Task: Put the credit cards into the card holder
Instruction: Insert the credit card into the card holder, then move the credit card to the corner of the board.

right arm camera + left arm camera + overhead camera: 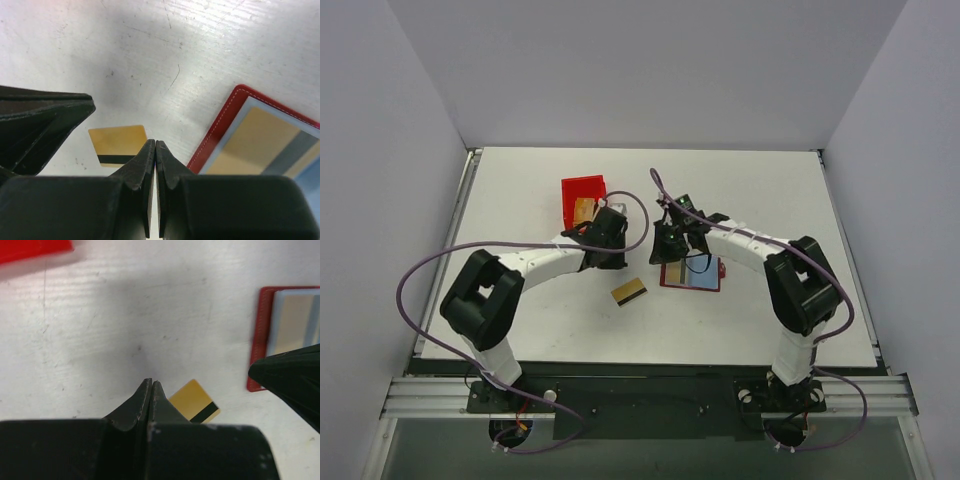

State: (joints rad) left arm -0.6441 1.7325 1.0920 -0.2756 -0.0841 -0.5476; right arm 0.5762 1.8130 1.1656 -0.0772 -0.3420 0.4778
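Labeller: Grippers first. Left gripper [151,384] is pinched together with nothing in it. Right gripper [152,145] is the same, tips touching, empty.

Checker: Card?

Labeller: One card [629,291] lies flat on the table [770,190], stripe side up, between the two arms. It's just left of the wallet [223,125], not touching it. Wallet lies open, blue side up with a tan striped card already in it, near the right gripper. There's a tan thing in the red bin [582,183] too, maybe another card, can't tell.

Checker: What goes wrong from here?

Labeller: Main one, I think: the card is thin and flat, with no edge to get under. Fingers coming straight down likely skid it along the table or press it down instead of lifting it. Jaws also need to part first. Go down closed and it just gets poked.

Checker: Arms?

Labeller: Both tips hang close together over the same patch. If both go for the card, they likely knock each other.

Checker: Wallet side?

Labeller: Nothing pins the wallet. Pushing a card edge into a slot probably slides the whole wallet. Or the card catches the slot lip and bends, or pops out of the grip. A tilted card misses the slot too.
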